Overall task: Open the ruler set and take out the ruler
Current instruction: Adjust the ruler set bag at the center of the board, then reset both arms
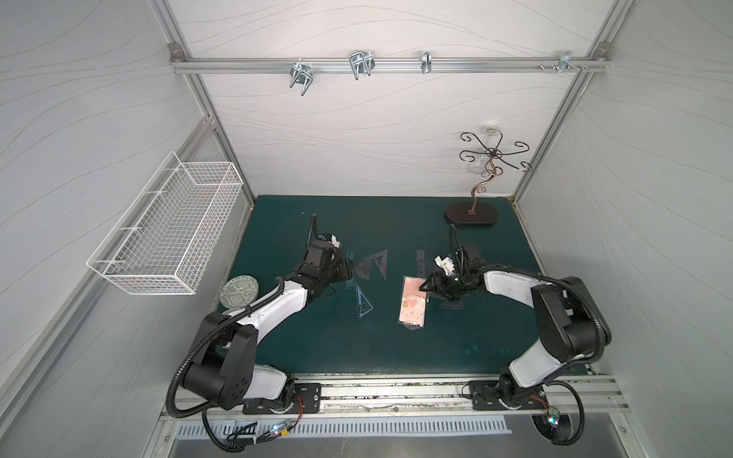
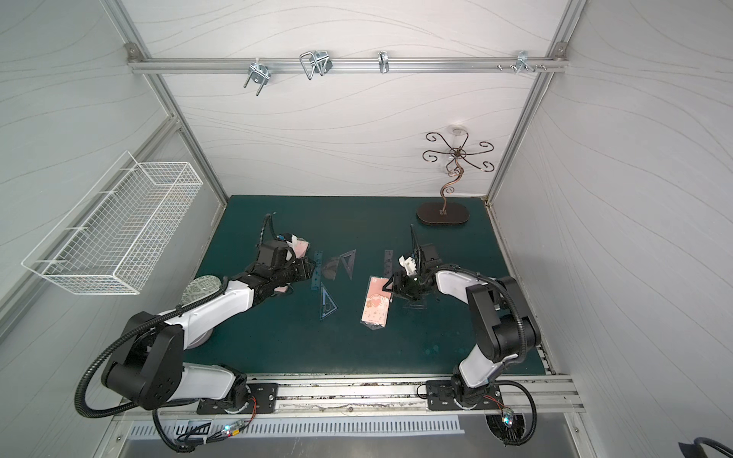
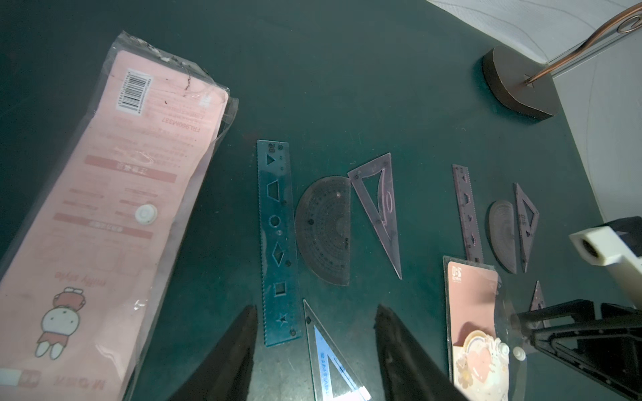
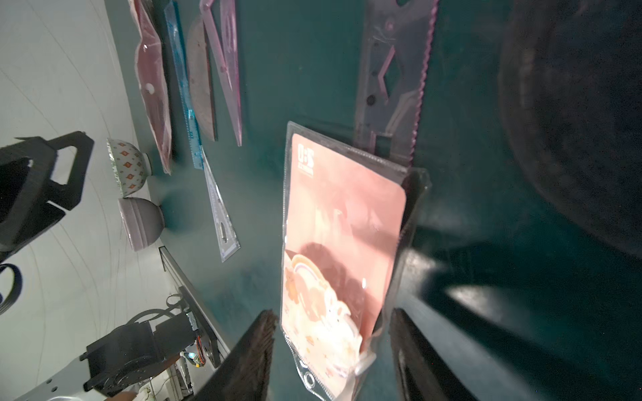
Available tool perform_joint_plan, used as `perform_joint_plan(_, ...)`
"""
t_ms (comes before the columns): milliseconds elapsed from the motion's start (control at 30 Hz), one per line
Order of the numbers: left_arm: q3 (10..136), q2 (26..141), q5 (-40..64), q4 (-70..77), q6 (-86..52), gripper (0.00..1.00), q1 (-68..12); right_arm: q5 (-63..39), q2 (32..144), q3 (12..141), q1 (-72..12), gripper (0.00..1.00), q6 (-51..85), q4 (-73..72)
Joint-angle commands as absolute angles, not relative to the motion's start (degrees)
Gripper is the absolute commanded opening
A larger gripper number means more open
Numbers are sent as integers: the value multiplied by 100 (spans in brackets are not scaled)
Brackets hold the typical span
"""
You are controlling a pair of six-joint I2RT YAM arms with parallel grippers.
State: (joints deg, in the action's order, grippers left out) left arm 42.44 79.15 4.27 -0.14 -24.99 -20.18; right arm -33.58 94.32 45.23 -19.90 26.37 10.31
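1. The right claw (image 4: 331, 312) has its jaws apart, one finger on either side of the sleeve (image 4: 344, 225) at its flap end, at the bottom of the right wrist view. Nothing is pinched.
2. The left claw (image 3: 316, 307) is also apart and empty. It hovers over the clear set square at the bottom centre of the left wrist view.
3. The ruler (image 1: 420, 257) lies flat on the mat (image 1: 396, 349), just right of centre in a top view. Its near end meets the sleeve's far edge, and I cannot tell whether it lies under that edge.
4. From this the set looks emptied, so the step in hand is probably getting the right claw clear of the sleeve.
5. This is best done by lifting straight up with the jaws kept wide, so that no finger snags the slack plastic.
6. The film probably slides easily, and a sideways exit could drag the sleeve across the ruler.
7. Only the right wrist view shows the gaps between fingers and sleeve. It also shows a patterned bowl (image 4: 128, 166) at mid left.
8. The left wrist view shows the second sleeve (image 3: 104, 225) best, at its left. In the top views the left arm mostly hides it.
9. The top views show both claws at once, well apart, with the stand (image 1: 470, 216) at upper right of the mat.
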Motion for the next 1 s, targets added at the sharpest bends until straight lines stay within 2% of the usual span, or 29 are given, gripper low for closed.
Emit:
perform_joint_plan(0, 4326, 7864, 277, 38, -2341, 58, -2013, -3342, 9781, 4623, -2171, 55, 2564, 828)
perform_joint_plan(333, 4416, 7851, 115, -85, -2332, 58, -2013, -3309, 10093, 4887, -2736, 52, 3020, 415)
perform_joint_plan(433, 4440, 7836, -29, -196, -2279, 58, -2013, -3018, 9807, 4777, -2616, 54, 3406, 501)
perform_joint_plan(567, 4377, 7764, -570, -142, -2001, 60, -1993, -2586, 8755, 4472, -2073, 59, 3392, 482)
perform_joint_plan(633, 4356, 7697, -1301, -47, -1766, 67, -1915, -1724, 8131, 4612, -1966, 66, 2838, 867)
perform_joint_plan(733, 4010, 7530, -2970, 667, -1470, 82, -1650, 242, 7263, 4548, -1917, 88, 1952, 941)
perform_joint_plan(800, 3692, 7336, -3547, 1024, -1202, 83, -1335, 1373, 6711, 4091, -1868, 98, 1335, 379)
perform_joint_plan(867, 3192, 7123, -3914, 1578, -701, 86, -1042, 2130, 6145, 3396, -1723, 99, 743, -504)
perform_joint_plan(967, 2458, 7007, -3992, 2484, -243, 87, -817, 2221, 5883, 2732, -1115, 99, 626, -1257)
